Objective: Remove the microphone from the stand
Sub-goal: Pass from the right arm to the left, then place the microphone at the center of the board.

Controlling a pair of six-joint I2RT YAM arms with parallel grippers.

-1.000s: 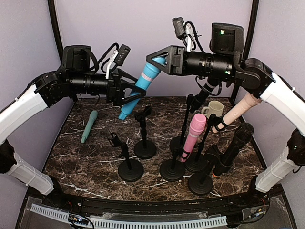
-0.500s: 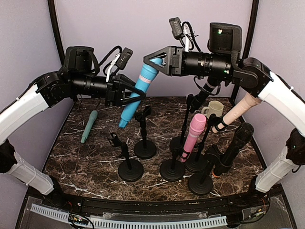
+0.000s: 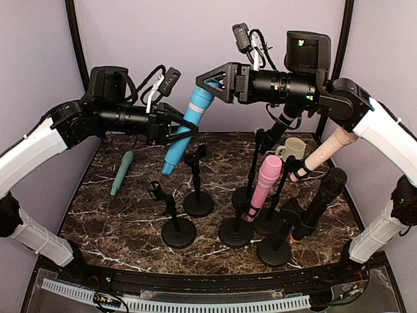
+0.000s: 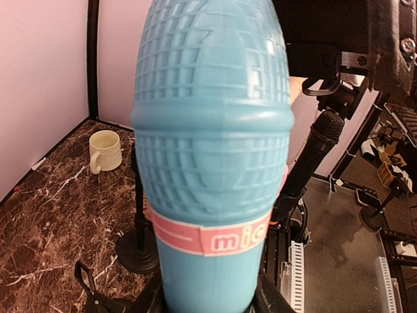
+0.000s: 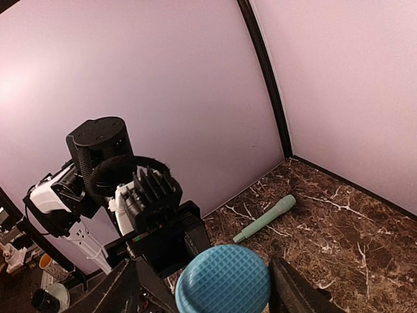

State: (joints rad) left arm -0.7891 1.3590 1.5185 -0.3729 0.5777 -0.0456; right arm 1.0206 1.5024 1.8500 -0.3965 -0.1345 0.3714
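Landmark taken: the rear empty stand (image 3: 197, 186) on the marble table (image 3: 111, 222).

The blue microphone (image 3: 200, 98) is found off any stand. It is held in the air above and slightly left of that stand, tilted, with its head up and to the right and its tail end low beside the stand's clip.

The left gripper (image 3: 186, 132) is clenched on the microphone's body below the pink band. This is confirmed in the left wrist view, where the body is pinched between both fingers.

The right gripper (image 3: 208, 83) is noted at the microphone's head, above the stand. Its fingers are spread to either side of the head and the grip is released; a gap is visible on at least one side in the right wrist view.

A green microphone (image 3: 121, 173) is recorded lying flat on the table, well left of the stand. A pink microphone (image 3: 266, 184), a black microphone (image 3: 324, 194) and a beige microphone (image 3: 324, 152) are seated in stands to its right. A mug (image 3: 293, 148) is observed to the right of and behind the stand.
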